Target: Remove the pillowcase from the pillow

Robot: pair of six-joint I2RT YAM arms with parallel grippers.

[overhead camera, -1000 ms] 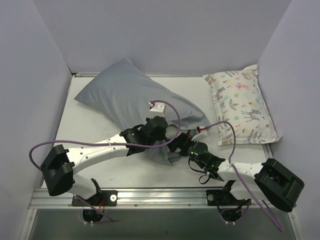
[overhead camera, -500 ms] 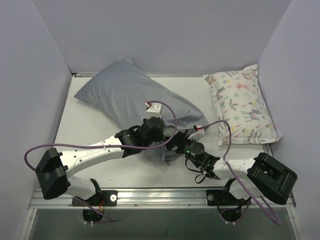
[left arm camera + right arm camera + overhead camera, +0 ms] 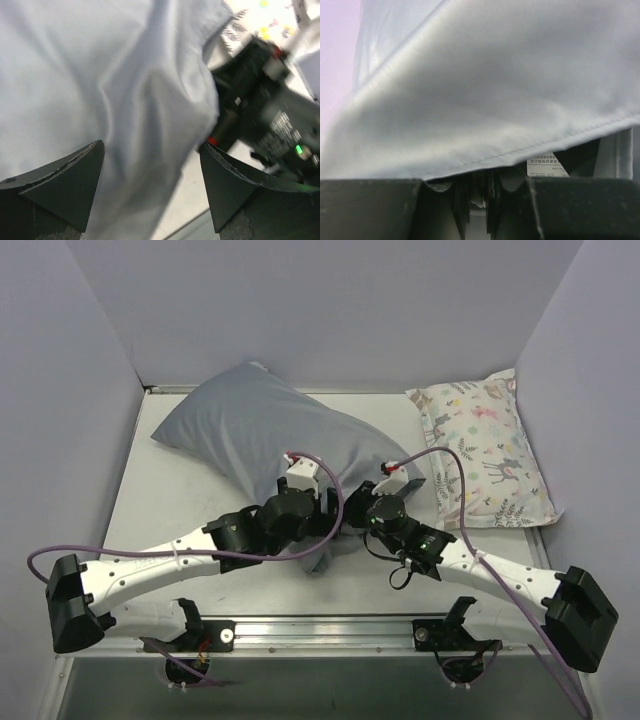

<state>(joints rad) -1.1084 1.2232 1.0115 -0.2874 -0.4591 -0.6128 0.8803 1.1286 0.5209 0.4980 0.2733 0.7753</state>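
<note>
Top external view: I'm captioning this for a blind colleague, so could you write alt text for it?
Two robot arms meet at the near end of a plump pillow in a grey pillowcase lying diagonally on a pale table, left end effector and right end effector close together at its bunched cloth. A smaller animal-print pillow lies to the right.

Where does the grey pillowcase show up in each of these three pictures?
Top external: grey pillowcase, left of centre, slanting from back left to middle.
Left wrist: fills the left and centre.
Right wrist: fills nearly the whole frame.
Shared landmark: animal-print pillow, right side from above, top right corner in left wrist; absent from right wrist.
</note>
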